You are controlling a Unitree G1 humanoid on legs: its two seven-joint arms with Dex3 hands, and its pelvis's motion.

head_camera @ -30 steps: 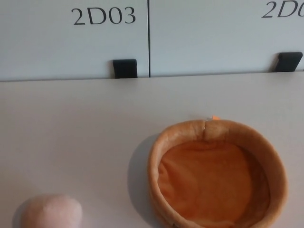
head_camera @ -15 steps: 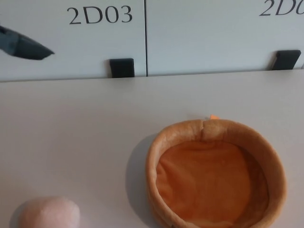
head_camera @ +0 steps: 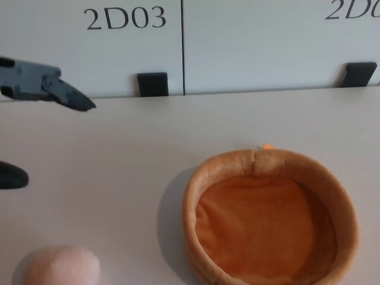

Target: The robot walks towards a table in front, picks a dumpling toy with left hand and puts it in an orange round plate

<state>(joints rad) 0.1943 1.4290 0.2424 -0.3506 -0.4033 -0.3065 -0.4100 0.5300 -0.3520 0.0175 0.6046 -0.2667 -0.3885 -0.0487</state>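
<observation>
Left hand (head_camera: 27, 119) entering at left edge, fingers (head_camera: 68, 95) spread wide, empty, above table (head_camera: 148, 154). Dumpling (head_camera: 57, 266) at bottom left on table, below the hand, apart from it. Plate (head_camera: 270, 217) at lower right, well apart from dumpling, nothing inside. Cabinets (head_camera: 249, 41) marked 2D03 behind.

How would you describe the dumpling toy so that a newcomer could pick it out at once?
Start at the white table below the cabinet marked 2D03. Find the orange round plate at its near right, then look left to the near corner: the dumpling toy is the pale pink, soft rounded lump, closed rather than hollow.
</observation>
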